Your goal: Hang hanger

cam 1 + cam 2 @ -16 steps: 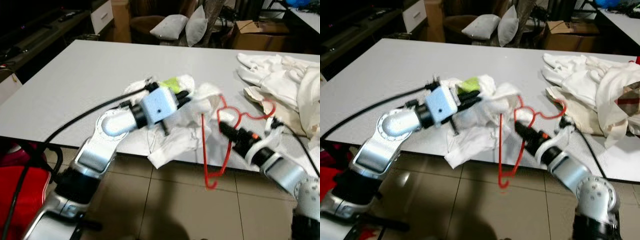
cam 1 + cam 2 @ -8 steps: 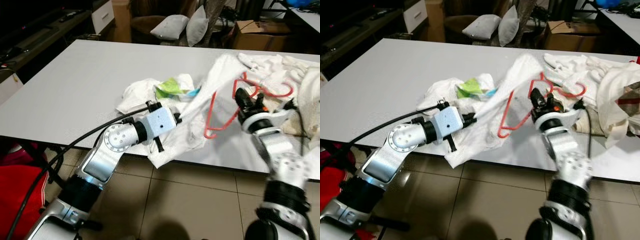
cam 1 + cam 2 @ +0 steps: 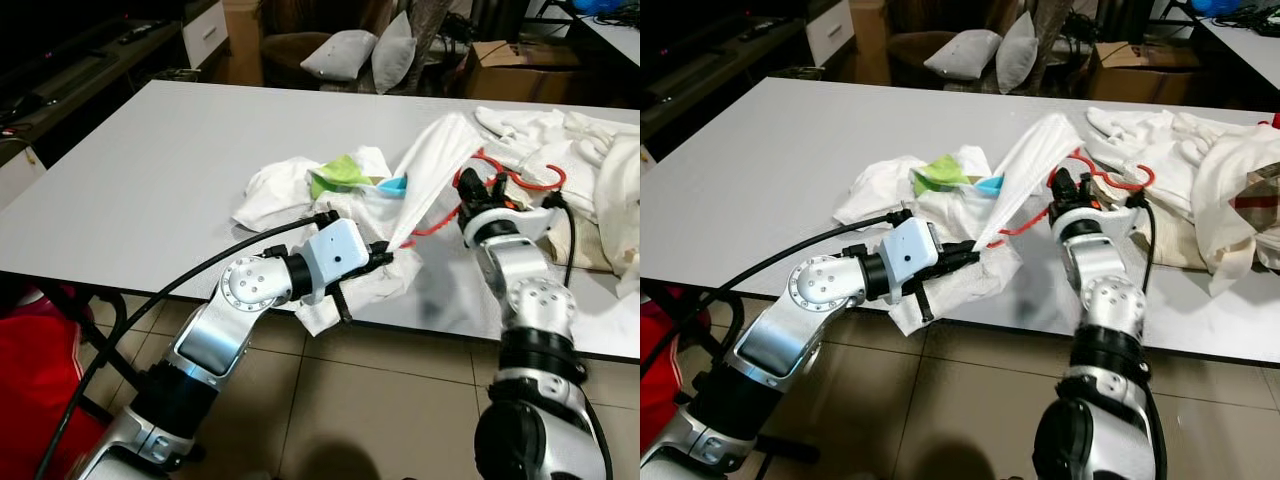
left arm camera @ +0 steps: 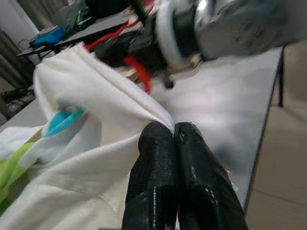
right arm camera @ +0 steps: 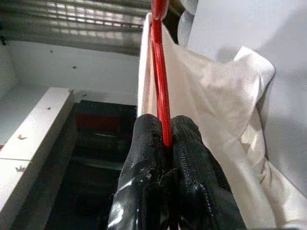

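Nearest to me, the left gripper (image 3: 385, 259) sits at the front edge of the white table (image 3: 150, 170), its two black fingers (image 4: 165, 172) pressed together on a fold of the white garment (image 3: 425, 165). That cloth runs up from the pinch in a taut band toward the right arm, while the rest of it lies crumpled on the tabletop, showing a patch of green and a bit of blue (image 3: 345, 178).

A little further in, the right gripper (image 3: 468, 192) stands over the table, clamped on the red hanger (image 5: 159, 91); the wrist view shows the red wire squeezed between the closed fingers (image 5: 192, 158). The hanger's hook (image 3: 520, 180) curves out beside the gripper, and its lower wire passes under the stretched cloth.

Beyond that, a heap of pale clothes (image 3: 590, 160) lies on the right side of the table. Past the far edge are two grey cushions (image 3: 370, 55) and a cardboard box (image 3: 515, 65).
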Motion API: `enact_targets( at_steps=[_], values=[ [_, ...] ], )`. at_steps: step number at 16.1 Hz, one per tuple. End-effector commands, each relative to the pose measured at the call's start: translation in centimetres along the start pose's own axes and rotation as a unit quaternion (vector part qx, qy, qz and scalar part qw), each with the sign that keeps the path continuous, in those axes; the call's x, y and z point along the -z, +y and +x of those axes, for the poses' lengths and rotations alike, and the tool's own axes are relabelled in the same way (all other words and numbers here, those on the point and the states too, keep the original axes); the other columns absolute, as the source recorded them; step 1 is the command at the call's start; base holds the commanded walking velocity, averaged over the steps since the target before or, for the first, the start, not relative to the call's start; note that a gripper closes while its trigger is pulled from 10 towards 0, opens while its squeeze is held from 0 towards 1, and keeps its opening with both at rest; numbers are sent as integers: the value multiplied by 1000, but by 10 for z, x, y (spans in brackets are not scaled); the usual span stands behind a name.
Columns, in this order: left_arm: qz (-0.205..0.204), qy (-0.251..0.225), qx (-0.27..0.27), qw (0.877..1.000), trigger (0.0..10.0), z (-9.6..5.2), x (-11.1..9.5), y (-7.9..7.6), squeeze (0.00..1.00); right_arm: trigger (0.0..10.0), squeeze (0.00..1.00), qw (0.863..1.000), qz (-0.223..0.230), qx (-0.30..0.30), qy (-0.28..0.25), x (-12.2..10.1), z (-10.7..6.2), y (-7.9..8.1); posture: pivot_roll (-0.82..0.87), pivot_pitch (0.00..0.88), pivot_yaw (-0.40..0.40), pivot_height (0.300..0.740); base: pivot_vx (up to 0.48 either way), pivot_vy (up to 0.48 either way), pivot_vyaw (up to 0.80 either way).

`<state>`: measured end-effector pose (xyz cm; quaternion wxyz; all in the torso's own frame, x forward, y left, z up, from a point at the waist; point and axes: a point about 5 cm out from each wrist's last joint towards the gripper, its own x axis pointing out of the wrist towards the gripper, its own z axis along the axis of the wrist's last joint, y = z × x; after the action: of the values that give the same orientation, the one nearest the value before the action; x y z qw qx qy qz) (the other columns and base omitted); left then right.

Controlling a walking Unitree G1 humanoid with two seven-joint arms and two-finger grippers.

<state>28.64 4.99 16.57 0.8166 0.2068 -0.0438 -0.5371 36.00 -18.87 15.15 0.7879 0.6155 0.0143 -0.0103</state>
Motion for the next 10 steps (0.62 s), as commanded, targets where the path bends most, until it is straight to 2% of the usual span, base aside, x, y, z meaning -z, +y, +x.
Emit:
enact_targets(
  at_steps=[1, 2, 5, 7, 9, 10],
  values=[
    [-8, -8, 30, 999, 0, -1, -2, -7, 0, 10000, 0, 999, 0, -11, -47, -15, 4, 10, 6, 0, 30, 740, 0, 0, 0],
    [-7, -2, 41, 999, 0, -1, -1, -11, 0, 10000, 0, 999, 8, -14, -50, -13, 7, 12, 9, 0, 30, 740, 0, 0, 0],
    [-8, -3, 41, 999, 0, 2, -3, -11, 0, 10000, 0, 999, -11, -14, -41, -4, 12, 15, 12, 0, 26, 740, 0, 0, 0],
    [-4, -26, 31, 999, 0, 11, -16, -7, 0, 10000, 0, 998, -63, -5, -6, 18, 14, 15, 18, 0, 23, 740, 0, 0, 0],
    [-8, -37, 20, 999, 0, 15, -23, -2, 0, 10000, 0, 997, -81, -5, 12, 26, 12, 14, 20, 0, 23, 740, 0, 0, 0],
    [-11, -42, 15, 999, 0, 17, -25, 0, 0, 10000, 0, 997, -74, -1, 11, 26, 10, 12, 21, 0, 26, 740, 0, 0, 0]
  ],
)
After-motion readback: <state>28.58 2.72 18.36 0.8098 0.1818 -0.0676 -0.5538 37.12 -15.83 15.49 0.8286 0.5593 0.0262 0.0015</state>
